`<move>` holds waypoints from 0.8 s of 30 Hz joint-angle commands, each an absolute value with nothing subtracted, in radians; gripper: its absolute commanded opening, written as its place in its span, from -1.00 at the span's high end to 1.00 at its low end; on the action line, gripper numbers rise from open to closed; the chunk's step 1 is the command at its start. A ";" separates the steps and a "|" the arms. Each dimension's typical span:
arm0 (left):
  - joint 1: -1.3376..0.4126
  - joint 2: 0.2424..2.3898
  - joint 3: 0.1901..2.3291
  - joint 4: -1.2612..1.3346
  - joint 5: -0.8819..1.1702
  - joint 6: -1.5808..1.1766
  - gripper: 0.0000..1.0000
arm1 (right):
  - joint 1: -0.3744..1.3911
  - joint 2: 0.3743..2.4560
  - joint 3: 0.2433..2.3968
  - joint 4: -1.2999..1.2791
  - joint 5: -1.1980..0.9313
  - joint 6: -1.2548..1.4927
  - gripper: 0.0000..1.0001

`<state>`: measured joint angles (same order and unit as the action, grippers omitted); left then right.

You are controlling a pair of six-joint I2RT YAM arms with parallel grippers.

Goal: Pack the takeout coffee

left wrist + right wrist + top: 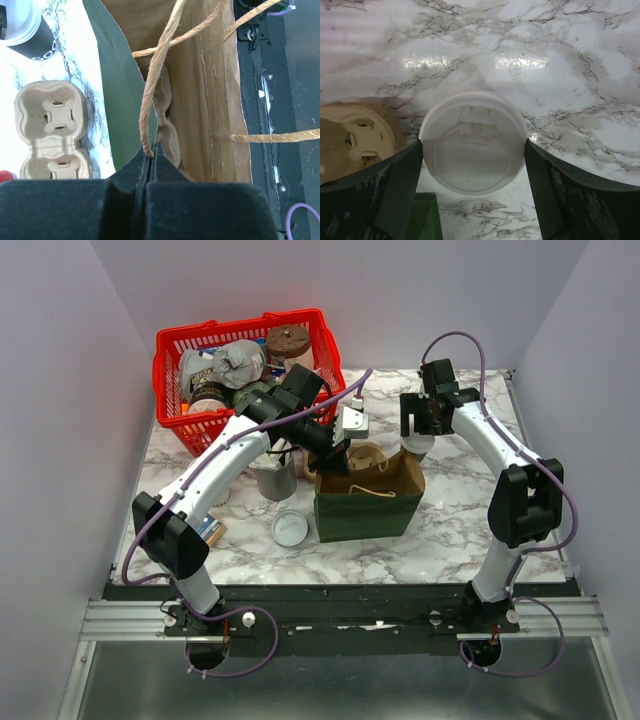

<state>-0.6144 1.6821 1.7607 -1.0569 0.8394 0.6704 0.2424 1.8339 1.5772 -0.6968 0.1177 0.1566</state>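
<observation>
Two jaws, one coffee (474, 142), one bag (210, 100).
My left jaws pinch one handle (155, 90); my right jaws clasp the coffee.

The white, grey-veined marble-look bench (580, 55) is glossy. The takeout coffee (472, 145) has a smooth, satin, round white plastic lid. The green paper bag (107, 90) is matt and its twisted-paper cord handle (152, 95) rough. The beige moulded-pulp cup carrier (50, 130) looks coarse.

The top camera is looking down over the whole tabletop (450, 530); both wrist cameras are peering closely downward, sharing the green bag (365, 518).
</observation>
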 commanded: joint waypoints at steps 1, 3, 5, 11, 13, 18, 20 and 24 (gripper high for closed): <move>-0.606 1.717 1.772 -1.108 0.821 0.669 1.00 | 0.245 1.855 1.585 -0.701 0.133 0.155 -0.78; -0.604 1.718 1.773 -1.108 0.821 0.667 1.00 | 0.247 1.856 1.582 -0.703 0.133 0.152 -0.78; -0.606 1.720 1.775 -1.106 0.821 0.669 1.00 | 0.247 1.859 1.578 -0.703 0.133 0.150 -0.78; -0.604 1.721 1.775 -1.109 0.819 0.667 1.00 | 0.247 1.858 1.572 -0.706 0.127 0.141 -0.78; -0.603 1.721 1.775 -1.109 0.821 0.669 1.00 | 0.247 1.856 1.565 -0.709 0.124 0.141 -0.78; -0.604 1.721 1.776 -1.109 0.821 0.669 1.00 | 0.247 1.850 1.552 -0.712 0.118 0.137 -0.81; -0.604 1.721 1.775 -1.109 0.821 0.669 1.00 | 0.247 1.847 1.551 -0.713 0.117 0.137 -0.82; -0.604 1.721 1.775 -1.108 0.821 0.669 1.00 | 0.245 1.842 1.546 -0.715 0.104 0.130 -0.83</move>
<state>-0.6102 1.6909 1.7718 -1.0569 0.8433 0.6685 0.2424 1.8366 1.5696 -0.6949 0.1169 0.1459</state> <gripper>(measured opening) 0.014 0.914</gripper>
